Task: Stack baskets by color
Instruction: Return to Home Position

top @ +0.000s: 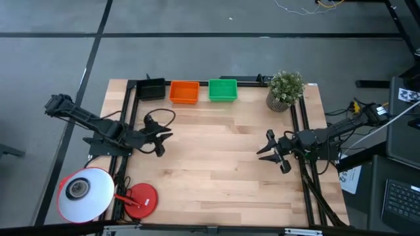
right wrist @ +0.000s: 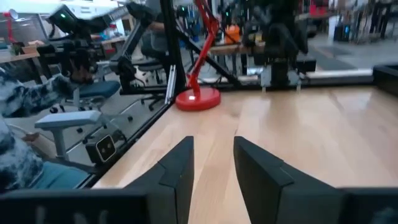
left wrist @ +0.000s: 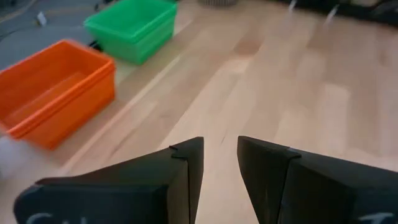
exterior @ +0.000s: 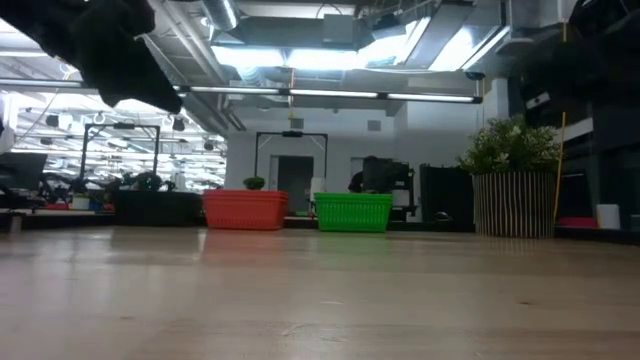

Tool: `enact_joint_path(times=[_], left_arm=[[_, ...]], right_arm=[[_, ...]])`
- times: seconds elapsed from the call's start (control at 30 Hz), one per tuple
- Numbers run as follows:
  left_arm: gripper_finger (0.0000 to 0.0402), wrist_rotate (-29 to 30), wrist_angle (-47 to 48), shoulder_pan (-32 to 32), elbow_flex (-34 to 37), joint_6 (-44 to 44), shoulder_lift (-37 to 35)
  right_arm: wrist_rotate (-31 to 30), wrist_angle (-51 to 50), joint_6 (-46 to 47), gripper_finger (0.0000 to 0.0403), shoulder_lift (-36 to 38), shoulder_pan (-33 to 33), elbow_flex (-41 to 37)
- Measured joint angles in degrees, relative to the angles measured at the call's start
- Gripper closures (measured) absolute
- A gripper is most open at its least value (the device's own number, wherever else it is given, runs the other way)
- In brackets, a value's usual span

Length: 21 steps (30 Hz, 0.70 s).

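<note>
A black basket [top: 150,88], an orange basket [top: 184,92] and a green basket [top: 222,90] stand side by side on their bottoms along the table's far edge. The low view shows the orange basket [exterior: 245,210] and the green basket [exterior: 353,212] as well. My left gripper [top: 164,140] hovers open above the table's left part, nearer than the black and orange baskets; its wrist view shows the orange basket [left wrist: 53,93] and the green basket [left wrist: 132,26] ahead of its fingers. My right gripper [top: 265,145] hovers open at the table's right part, pointing toward the left edge, with nothing between its fingers.
A potted plant [top: 285,90] stands at the far right corner, right of the green basket. A desk lamp with a red base [top: 141,198] and a white head [top: 85,193] sits at the near left corner. The wooden table's middle [top: 216,164] lies bare. A person's sleeve [right wrist: 18,124] shows beyond the near edge.
</note>
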<state>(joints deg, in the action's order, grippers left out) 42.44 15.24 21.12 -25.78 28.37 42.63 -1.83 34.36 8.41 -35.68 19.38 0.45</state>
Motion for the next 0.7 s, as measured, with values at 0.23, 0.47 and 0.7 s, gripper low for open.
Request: enact_joint_path(times=[0.23, 0.47, 0.7], left_arm=[[0.0311, -1.5, -19.0, 0.0, 9.0, -8.6, -3.3], [0.0312, -6.3, -32.8, 0.0, 17.2, -13.5, -6.9], [0.0312, -10.3, -34.4, -0.1, 19.4, -19.0, -13.2]], right_arm=[[0.0, 0.1, -1.5, 0.0289, 2.0, -1.6, 0.0], [2.4, 0.1, -1.6, 0.0289, 5.1, -4.2, 0.0], [4.8, -1.5, -3.1, 0.0289, 9.3, -6.3, 0.2]])
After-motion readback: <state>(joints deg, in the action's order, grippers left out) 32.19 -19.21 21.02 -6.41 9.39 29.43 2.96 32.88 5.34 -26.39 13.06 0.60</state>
